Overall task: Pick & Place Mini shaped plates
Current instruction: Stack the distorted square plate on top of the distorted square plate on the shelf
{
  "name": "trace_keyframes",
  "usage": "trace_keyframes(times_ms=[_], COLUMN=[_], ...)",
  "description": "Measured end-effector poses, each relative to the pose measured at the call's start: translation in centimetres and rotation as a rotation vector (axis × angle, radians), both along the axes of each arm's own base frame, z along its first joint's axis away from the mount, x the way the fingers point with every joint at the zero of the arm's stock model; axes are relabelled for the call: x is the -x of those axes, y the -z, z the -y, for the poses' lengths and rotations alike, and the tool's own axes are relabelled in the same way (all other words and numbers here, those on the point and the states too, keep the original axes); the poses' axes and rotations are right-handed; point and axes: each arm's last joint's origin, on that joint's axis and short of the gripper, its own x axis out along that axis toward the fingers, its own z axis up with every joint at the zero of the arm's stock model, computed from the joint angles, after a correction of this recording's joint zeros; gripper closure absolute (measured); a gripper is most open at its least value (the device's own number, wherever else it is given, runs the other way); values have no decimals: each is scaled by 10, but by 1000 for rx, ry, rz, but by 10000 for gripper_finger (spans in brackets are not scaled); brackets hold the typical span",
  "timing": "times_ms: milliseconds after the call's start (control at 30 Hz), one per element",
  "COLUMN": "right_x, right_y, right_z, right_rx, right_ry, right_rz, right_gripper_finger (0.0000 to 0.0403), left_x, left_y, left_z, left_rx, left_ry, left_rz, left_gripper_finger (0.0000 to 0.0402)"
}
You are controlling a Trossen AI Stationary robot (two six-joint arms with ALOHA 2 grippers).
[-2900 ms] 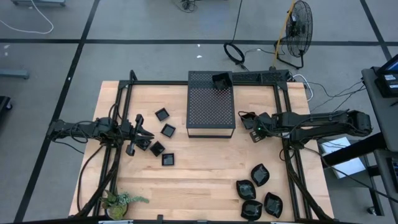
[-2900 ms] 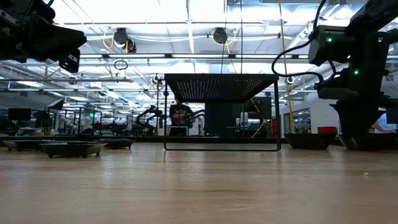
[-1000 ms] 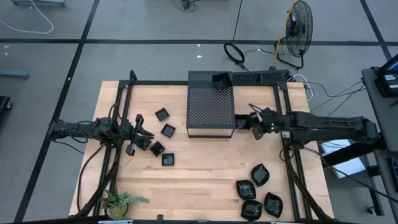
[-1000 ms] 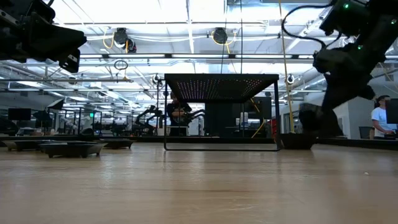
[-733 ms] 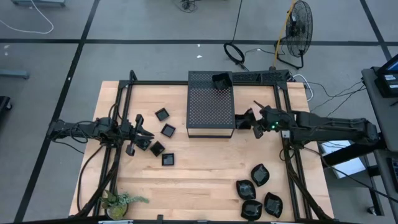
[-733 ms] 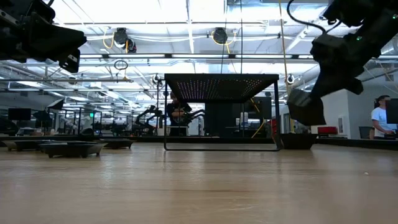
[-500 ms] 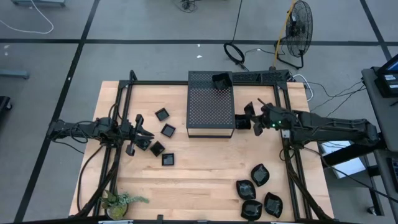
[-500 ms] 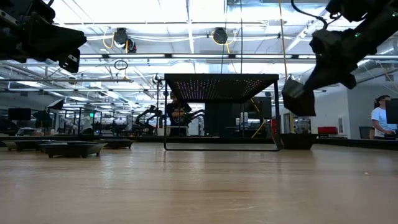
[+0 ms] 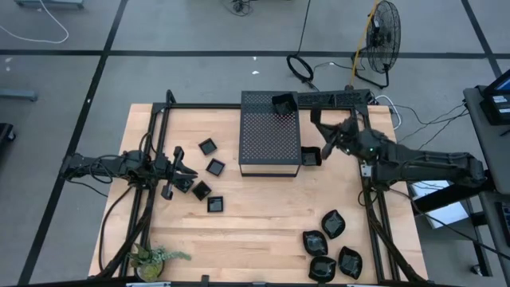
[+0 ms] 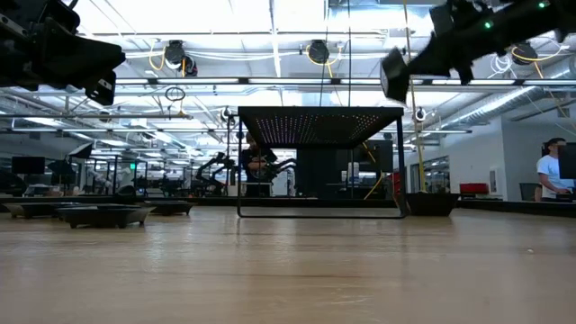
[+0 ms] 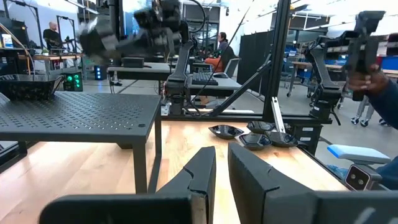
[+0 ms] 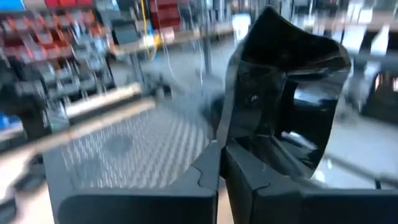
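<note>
My right gripper (image 9: 327,132) is shut on a black mini shaped plate (image 12: 287,87), which hangs high in the air beside the far right corner of the perforated black box (image 9: 270,134); the low view shows that plate (image 10: 393,73) above the level of the box top. One plate (image 9: 283,104) sits on the box's far right corner, and another (image 9: 311,156) lies on the table against its right side. Several square plates (image 9: 214,167) lie at the left, several leaf-shaped ones (image 9: 333,224) at the near right. My left gripper (image 11: 221,163) hovers by the square plates, a narrow gap between its fingers, holding nothing. My right gripper pinches the plate's rim (image 12: 231,142) between its two fingers, at one edge of the plate. The fingers reach in from the table's right. The plate stands tilted on edge beyond the fingertips, lifted clear of table and box.
Black frame rails (image 9: 365,199) run along the table's left, right and far sides. A small green plant (image 9: 156,258) stands at the near left corner. Bare wood lies in the middle near the front edge. A person (image 10: 549,173) stands in the room beyond.
My right gripper has risen from just above the table to above the box top, carrying the plate toward the far edge and a little to the left, and has tipped over as it went. The plate is lifted clear.
</note>
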Motion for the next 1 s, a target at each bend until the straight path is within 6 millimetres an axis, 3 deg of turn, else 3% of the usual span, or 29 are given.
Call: trace_keyframes(times_ms=[233,600,767,1000], right_x=[-27,-108,-138,-151], right_y=[-45,-97,-98,-72], right_z=[9,50,77,102], right_rx=[43,-61,-132,-232], right_ry=[-31,-38,-37,2], right_rz=[-38,-366,-467,-608], right_gripper_finger=[400,402,402,402], left_x=[0,0,0,0], left_y=[0,0,0,0], left_z=[0,0,0,0], left_rx=[0,0,0,0], left_ry=[0,0,0,0], left_rz=[0,1,1,0], left_gripper_finger=[355,355,355,355])
